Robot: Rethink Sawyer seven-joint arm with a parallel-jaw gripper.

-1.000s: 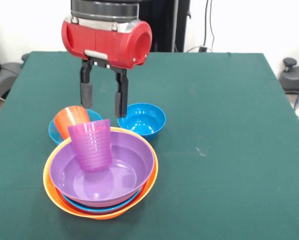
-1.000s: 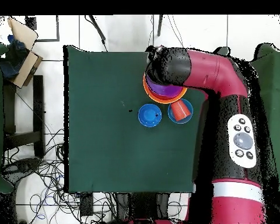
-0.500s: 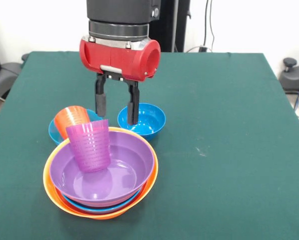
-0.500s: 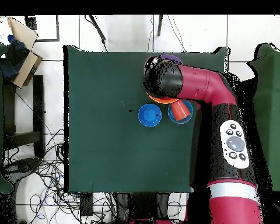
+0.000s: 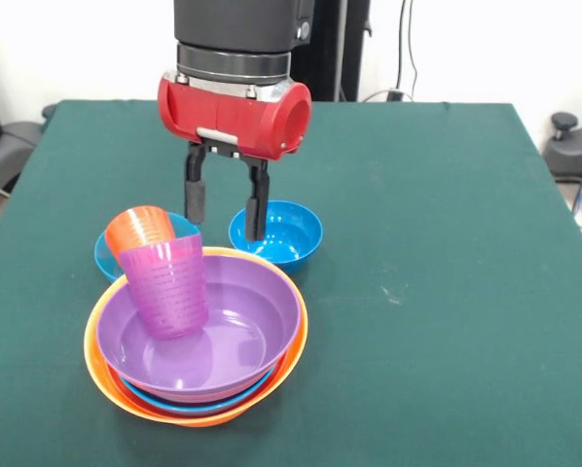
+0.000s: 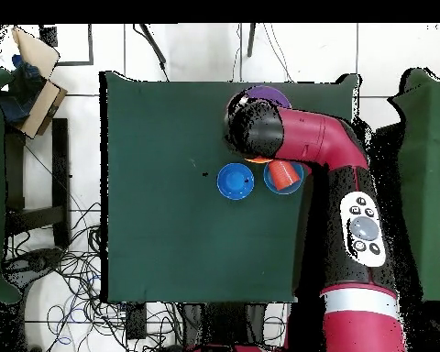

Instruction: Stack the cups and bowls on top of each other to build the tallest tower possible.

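gripper [image 5: 226, 207] hangs empty with fingers spread, above the table between the tower [image 5: 196, 339] and the dark blue bowl [image 5: 275, 233], not touching either. tower so far: yellow-orange bowl [image 5: 101, 375] outermost, red-orange and light blue rims showing inside it, purple bowl [image 5: 235, 326] on top. purple cup [image 5: 166, 288] sits in the purple bowl but tilted, leaning on its left wall, not seated flat. orange cup [image 5: 138, 230] lies tipped in a small light blue bowl [image 5: 105, 257] just behind the tower's left side. my read on the next step: grab the dark blue bowl by its rim, one finger inside and one outside, lift straight. but the tilted purple cup is a poor base; anything set on it probably slides off. better to square that cup up first, or seat the small bowl in the purple bowl and put cups on top. watch clearance on the tower rim when descending. overhead view: the arm [image 6: 324, 174] covers most of the tower, so alignment is hard to check from there.
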